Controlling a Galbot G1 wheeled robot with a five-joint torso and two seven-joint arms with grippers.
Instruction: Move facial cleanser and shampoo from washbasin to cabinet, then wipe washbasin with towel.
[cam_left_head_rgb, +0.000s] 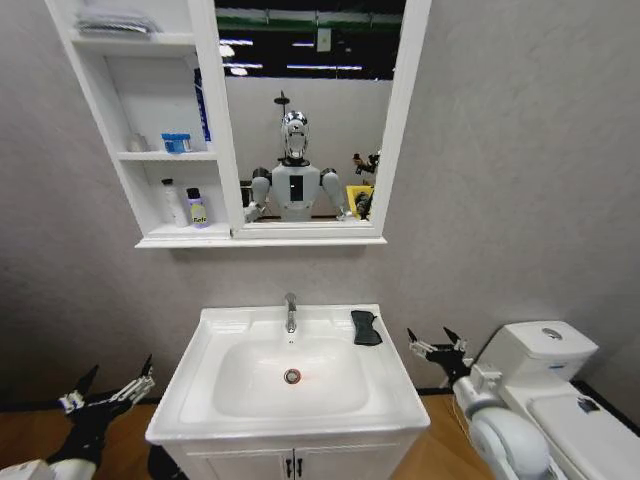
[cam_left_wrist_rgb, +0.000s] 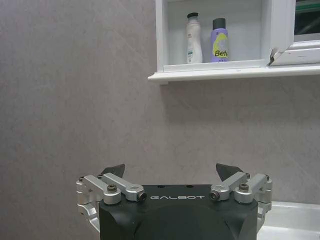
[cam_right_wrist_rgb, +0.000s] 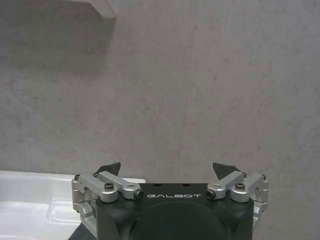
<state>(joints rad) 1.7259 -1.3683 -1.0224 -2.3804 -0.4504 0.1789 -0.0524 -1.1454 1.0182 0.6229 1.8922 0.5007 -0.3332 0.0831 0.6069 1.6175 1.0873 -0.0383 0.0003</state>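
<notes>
1. Grabbing the towel (cam_left_head_rgb: 366, 327) comes next I'd say; it sits right of centre on the washbasin (cam_left_head_rgb: 215, 330) rim.
2. Right pincer (cam_left_head_rgb: 437, 346), spread open and nearest, should drop squarely over it.
3. Left pincer (cam_left_head_rgb: 108, 389), lower left, open too.
4. Both bottles (cam_left_head_rgb: 198, 208) already stand in the cabinet (cam_left_head_rgb: 218, 120).

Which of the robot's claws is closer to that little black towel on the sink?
The right gripper. It hovers open just off the washbasin's right edge, beside the black towel. The left gripper hangs open low beyond the opposite edge.
</notes>
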